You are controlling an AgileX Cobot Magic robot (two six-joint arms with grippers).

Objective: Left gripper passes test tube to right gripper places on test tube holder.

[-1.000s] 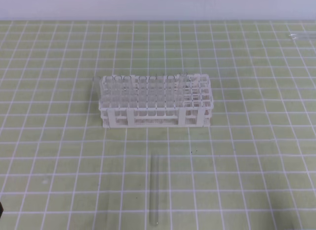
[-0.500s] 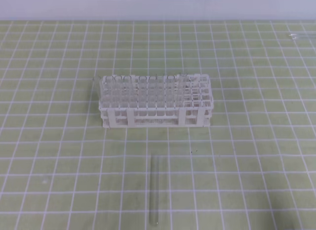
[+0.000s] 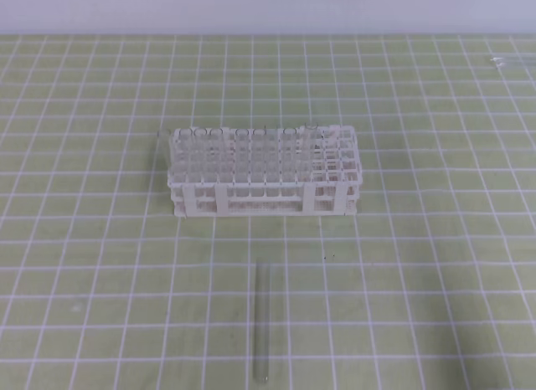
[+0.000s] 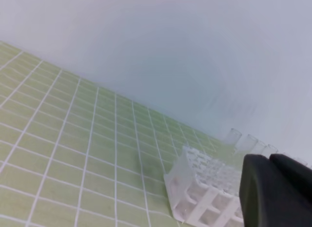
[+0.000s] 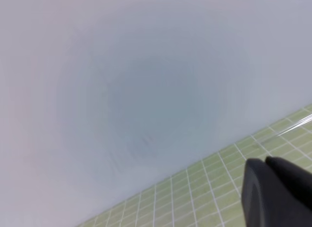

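Note:
The test tube (image 3: 261,323), slim clear glass, lies flat on the green grid mat in front of the test tube holder, pointing toward it. The holder (image 3: 264,174) is a white lattice rack at mid-table with several clear tubes standing in its left and middle holes. Neither gripper appears in the exterior high view. In the left wrist view my left gripper (image 4: 269,159) is shut with nothing between its black fingers, raised to the left of the holder (image 4: 195,188). My right gripper (image 5: 264,162) is also shut and empty, facing the pale wall.
A spare glass tube (image 3: 512,62) lies at the far right back of the mat and shows as a clear streak (image 5: 292,124) in the right wrist view. A pale wall bounds the back of the table.
A dark bit of the left arm at the lower left edge of the exterior high view has gone out of sight. The test tube and holder have not moved.

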